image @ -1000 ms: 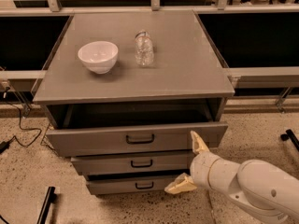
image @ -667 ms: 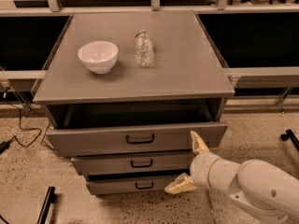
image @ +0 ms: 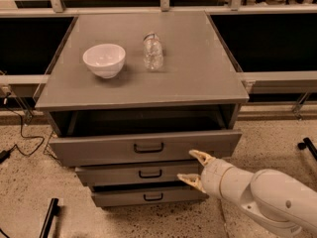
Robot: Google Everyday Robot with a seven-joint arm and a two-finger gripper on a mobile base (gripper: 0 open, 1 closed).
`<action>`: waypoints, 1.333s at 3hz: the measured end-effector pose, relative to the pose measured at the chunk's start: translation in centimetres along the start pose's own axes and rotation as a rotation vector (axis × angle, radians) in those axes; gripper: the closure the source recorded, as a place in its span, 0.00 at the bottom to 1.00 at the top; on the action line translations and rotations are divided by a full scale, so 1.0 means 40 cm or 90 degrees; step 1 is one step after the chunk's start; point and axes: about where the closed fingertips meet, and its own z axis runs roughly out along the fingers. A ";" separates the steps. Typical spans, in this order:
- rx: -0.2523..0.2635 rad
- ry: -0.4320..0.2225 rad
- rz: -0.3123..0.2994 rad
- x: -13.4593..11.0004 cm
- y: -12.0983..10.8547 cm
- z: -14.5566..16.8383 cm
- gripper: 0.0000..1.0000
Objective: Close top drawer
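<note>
The top drawer is the widest grey drawer of the cabinet, pulled out toward me, with a black bar handle at its middle. Its dark inside shows under the cabinet top. My gripper is open, its two tan fingers spread. It sits low in front of the drawers, right of the handles, with the upper fingertip at the top drawer's lower front edge. The white arm comes in from the lower right.
A white bowl and a clear plastic bottle stand on the cabinet top. Two narrower drawers below also stand out. A cable and a black bar lie on the speckled floor at the left.
My gripper has barely moved. The fingers have narrowed somewhat. The drawer has not moved.
</note>
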 end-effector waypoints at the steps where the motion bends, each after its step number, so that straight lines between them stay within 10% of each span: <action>1: 0.012 -0.004 0.000 -0.001 -0.015 0.008 0.71; 2: 0.021 -0.010 -0.005 -0.001 -0.034 0.023 0.94; 4: 0.036 -0.024 -0.011 -0.006 -0.076 0.077 1.00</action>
